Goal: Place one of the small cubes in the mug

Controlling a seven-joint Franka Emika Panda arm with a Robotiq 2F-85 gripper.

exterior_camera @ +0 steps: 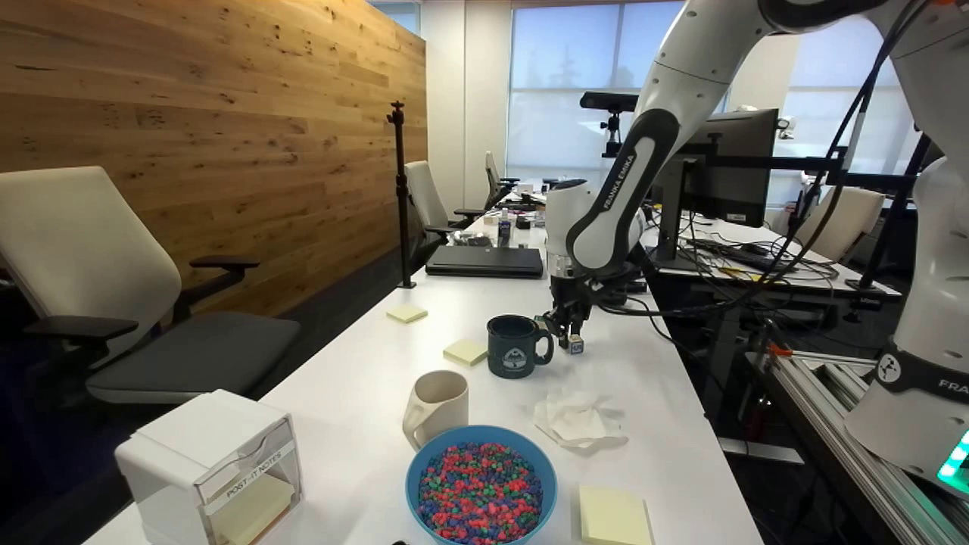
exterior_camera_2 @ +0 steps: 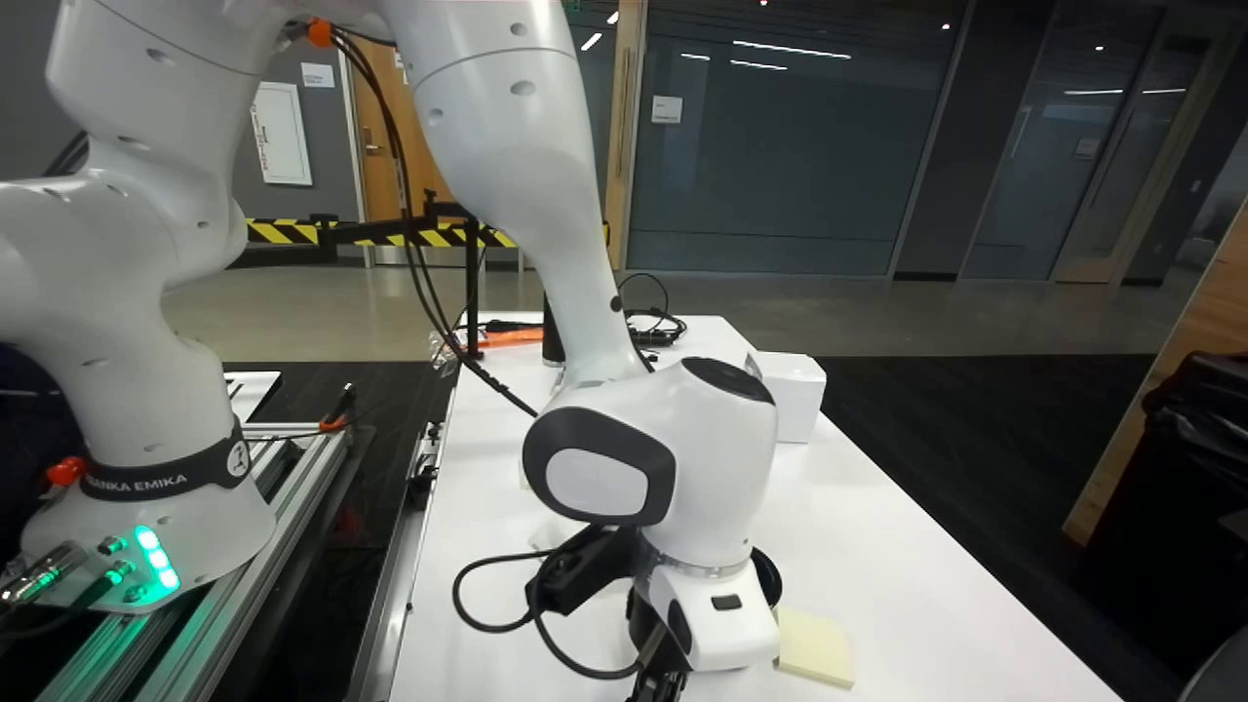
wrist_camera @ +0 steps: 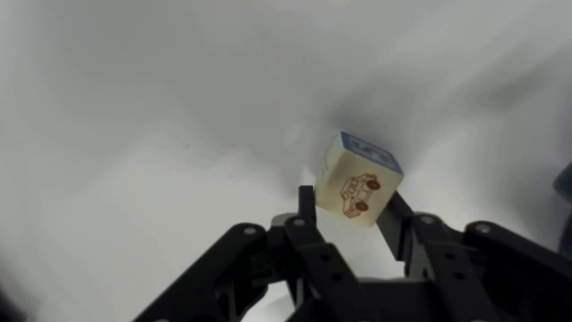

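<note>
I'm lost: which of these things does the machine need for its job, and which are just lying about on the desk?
Part of the job:
small cube
dark mug, where the cube should go
gripper, for handling the cube

Just lying about:
cream cup
blue bowl
Post-it notes box
yellow sticky notes
crumpled white paper
flat black device, perhaps a laptop

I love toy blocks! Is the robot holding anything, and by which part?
Can't tell: the gripper has its fingertips one on either side of the car-picture cube, but whether they grip it doesn't show.
</note>
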